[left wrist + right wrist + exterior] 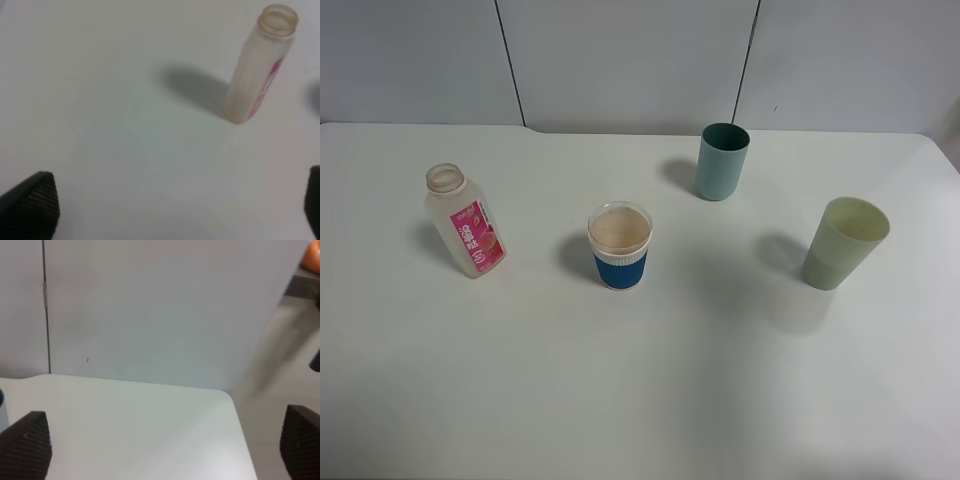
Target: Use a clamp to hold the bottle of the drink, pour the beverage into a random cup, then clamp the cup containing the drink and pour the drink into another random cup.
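Note:
The bottle [466, 220] stands uncapped at the left of the table, clear with a pink label, and looks empty; the left wrist view also shows the bottle [260, 65]. My left gripper [172, 205] is open, well short of the bottle, with nothing between its fingers. The blue-banded cup [620, 246] stands mid-table with a faint tan tint inside. The pale green cup [844, 243] stands at the right; its lower half looks darker. No dark beverage shows plainly. My right gripper [162, 447] is open, facing the table's far corner, holding nothing. Neither arm appears in the exterior view.
A teal cup [722, 161] stands at the back, right of centre. The white table [640, 400] ends at the wall behind, and its far right corner [220, 395] appears in the right wrist view.

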`<control>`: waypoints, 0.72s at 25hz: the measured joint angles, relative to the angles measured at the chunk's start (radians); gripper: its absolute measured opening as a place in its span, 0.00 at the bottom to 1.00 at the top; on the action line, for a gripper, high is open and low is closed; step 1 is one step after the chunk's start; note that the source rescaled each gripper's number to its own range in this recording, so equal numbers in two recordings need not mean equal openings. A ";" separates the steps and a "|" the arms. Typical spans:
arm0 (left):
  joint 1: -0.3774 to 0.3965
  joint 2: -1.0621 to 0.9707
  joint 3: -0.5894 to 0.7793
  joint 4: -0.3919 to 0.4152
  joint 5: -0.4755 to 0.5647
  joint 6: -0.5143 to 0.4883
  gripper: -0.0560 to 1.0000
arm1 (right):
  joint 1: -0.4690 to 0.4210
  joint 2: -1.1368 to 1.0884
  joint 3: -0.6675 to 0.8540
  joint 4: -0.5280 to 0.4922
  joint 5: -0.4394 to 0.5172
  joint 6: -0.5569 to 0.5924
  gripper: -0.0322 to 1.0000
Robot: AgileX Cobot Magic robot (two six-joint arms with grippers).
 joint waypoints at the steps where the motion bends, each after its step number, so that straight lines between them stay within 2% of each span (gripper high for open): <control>1: 0.000 0.000 0.000 0.000 0.000 0.000 1.00 | -0.001 -0.033 0.000 0.006 0.035 0.001 0.78; 6: 0.000 0.000 0.000 0.000 0.000 0.000 1.00 | -0.001 -0.203 0.000 0.018 0.234 0.038 0.78; 12: 0.000 0.000 0.000 0.000 0.000 0.000 1.00 | -0.001 -0.326 0.000 0.036 0.542 0.085 0.78; 15: 0.000 0.000 0.000 0.000 0.000 0.000 1.00 | -0.001 -0.371 0.005 0.040 0.632 0.099 0.78; 18: 0.000 0.000 0.000 0.000 0.000 0.000 1.00 | -0.001 -0.432 0.046 0.066 0.662 0.099 0.78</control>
